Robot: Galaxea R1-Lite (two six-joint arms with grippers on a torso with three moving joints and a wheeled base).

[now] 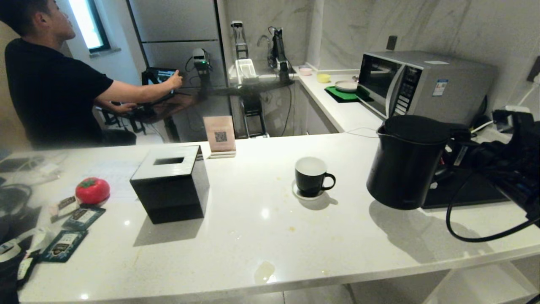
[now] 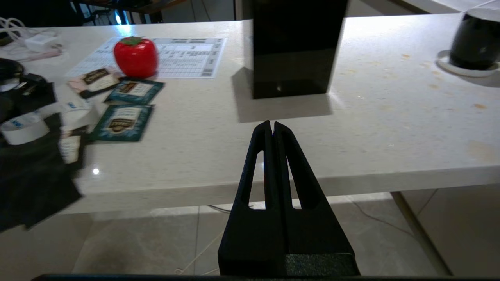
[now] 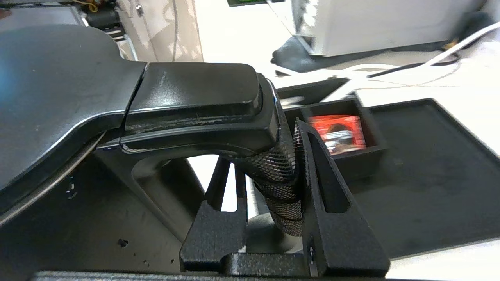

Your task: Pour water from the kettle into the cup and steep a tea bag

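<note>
The tall black kettle (image 1: 405, 162) hangs tilted a little above the counter's right side, its spout turned toward the cup. My right gripper (image 1: 460, 137) is shut on its handle. In the right wrist view the fingers (image 3: 312, 164) of the right gripper (image 3: 265, 156) clamp the mesh-wrapped handle (image 3: 279, 175) beside the lid (image 3: 47, 89). The black cup (image 1: 311, 175), white inside, stands on its saucer (image 1: 298, 193) left of the kettle, and also shows as the cup (image 2: 474, 43). The left gripper (image 2: 272, 125) is shut and empty, low before the counter edge. The tea bags are in the teal sachets at the counter's left.
A black tissue box (image 1: 171, 181) stands mid-left, with a red tomato-shaped object (image 1: 92, 190) and teal sachets (image 1: 78, 217) further left. A black tray (image 1: 464, 188) and a microwave (image 1: 417, 82) are at the right. A small puddle (image 1: 265, 270) lies near the front edge. A person (image 1: 50, 84) stands behind.
</note>
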